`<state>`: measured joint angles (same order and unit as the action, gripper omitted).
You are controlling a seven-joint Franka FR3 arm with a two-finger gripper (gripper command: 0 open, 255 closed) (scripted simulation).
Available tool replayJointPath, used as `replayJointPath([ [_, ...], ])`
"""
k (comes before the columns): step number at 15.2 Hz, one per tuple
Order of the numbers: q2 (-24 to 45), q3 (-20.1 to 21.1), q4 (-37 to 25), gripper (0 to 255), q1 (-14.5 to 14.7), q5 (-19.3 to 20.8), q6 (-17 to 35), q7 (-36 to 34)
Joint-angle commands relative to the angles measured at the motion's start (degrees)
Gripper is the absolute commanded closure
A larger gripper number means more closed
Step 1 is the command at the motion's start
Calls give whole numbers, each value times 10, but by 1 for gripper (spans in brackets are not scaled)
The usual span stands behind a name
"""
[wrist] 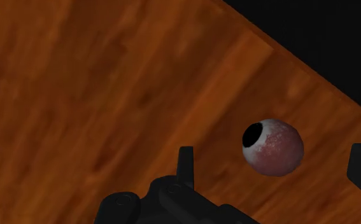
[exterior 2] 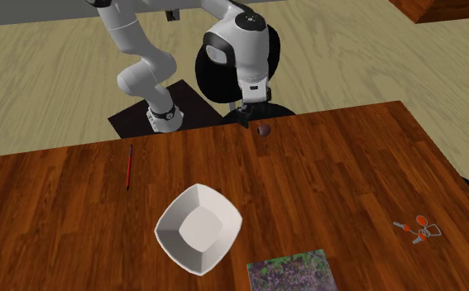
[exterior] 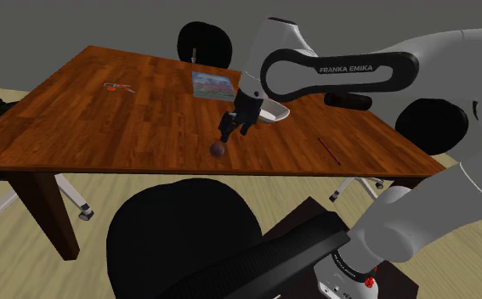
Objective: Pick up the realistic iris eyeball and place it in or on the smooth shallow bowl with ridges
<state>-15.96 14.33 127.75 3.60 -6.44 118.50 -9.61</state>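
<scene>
The eyeball [exterior: 217, 149], a small reddish-grey ball with a dark pupil, lies on the wooden table [exterior: 103, 119] close to its near edge. My black gripper [exterior: 229, 132] hangs just above it and is open. In the wrist view the eyeball [wrist: 272, 146] sits between the two fingers [wrist: 185, 167], which stand wide apart and do not touch it. In the second exterior view the eyeball [exterior 2: 264, 130] lies just beside the gripper [exterior 2: 245, 116]. The white shallow bowl [exterior 2: 198, 227] stands farther in on the table; in the shoulder view the arm partly hides the bowl [exterior: 275, 114].
A thin red pen [exterior 2: 129, 167] lies near the table edge on the stand's side. A picture book [exterior 2: 292, 273] lies flat beyond the bowl, and a small orange item [exterior 2: 418, 229] lies far off to one side. Black office chairs [exterior: 179, 238] surround the table.
</scene>
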Motion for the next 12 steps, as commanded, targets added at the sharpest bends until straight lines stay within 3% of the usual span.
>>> replayJointPath([
  [1, 40, 12, -22, 0, 3, 6, 26, -14],
  [12, 87, 21, -2, 0, 5, 16, 93, -25],
])
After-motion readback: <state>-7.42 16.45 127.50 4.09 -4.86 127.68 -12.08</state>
